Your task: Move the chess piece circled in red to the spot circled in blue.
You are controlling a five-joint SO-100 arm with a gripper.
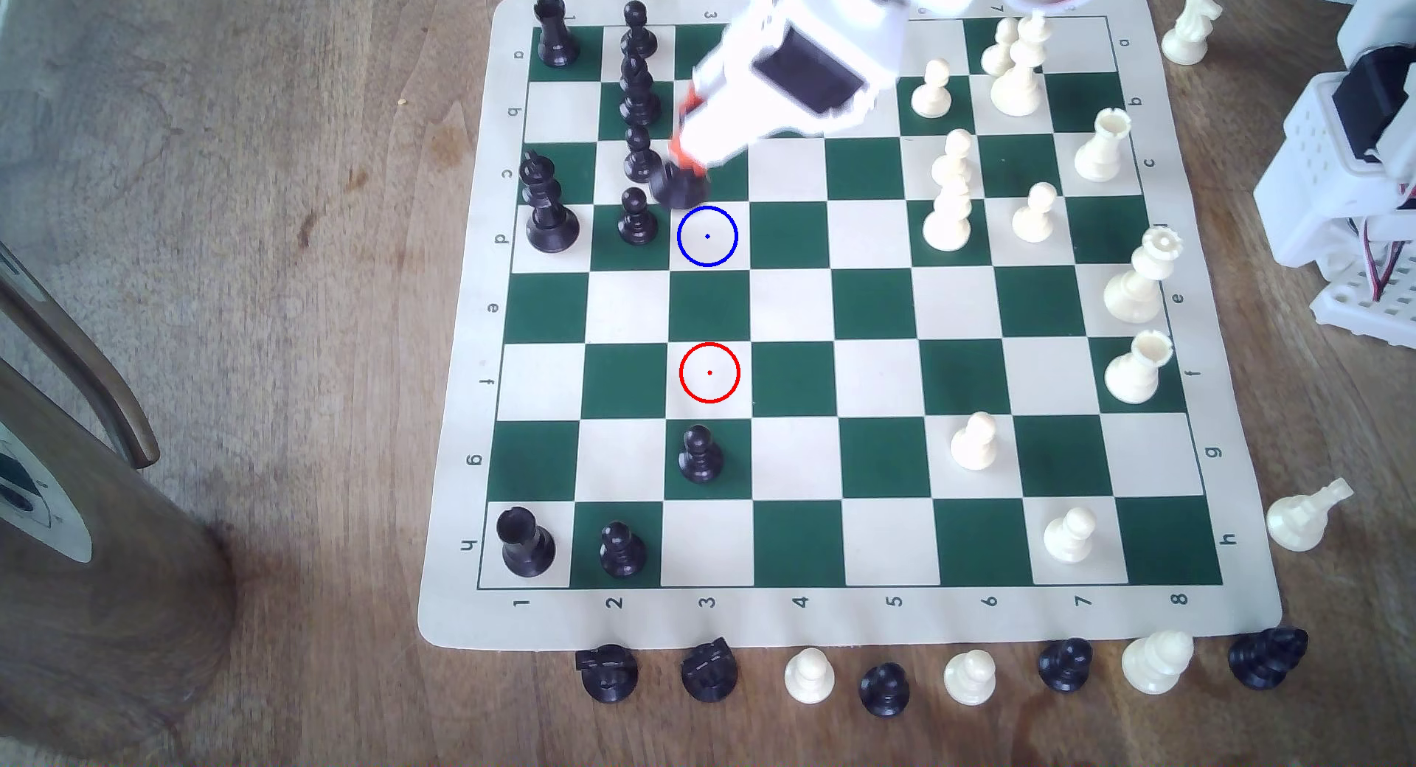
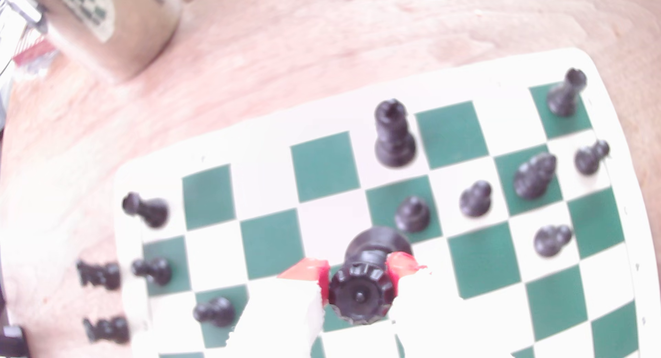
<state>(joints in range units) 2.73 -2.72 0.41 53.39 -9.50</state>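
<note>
— Pinching the chess piece (image 2: 361, 297) by its crown, the claw (image 1: 684, 171) hangs just short of the spot (image 1: 707, 236).
— Centre the base over the dot, then lower straight, clear of the neighbouring pawn (image 1: 636, 217).

White arm (image 1: 812, 55); black motor block; red-tipped pincer (image 1: 684, 156)

Only readable stuff is on the chess mat (image 1: 460, 552) border: numbers 1 to 8 run along the near edge, and letters a to h go down both side margins, turned sideways. Nothing legible in the wrist view, too blurry.
</note>
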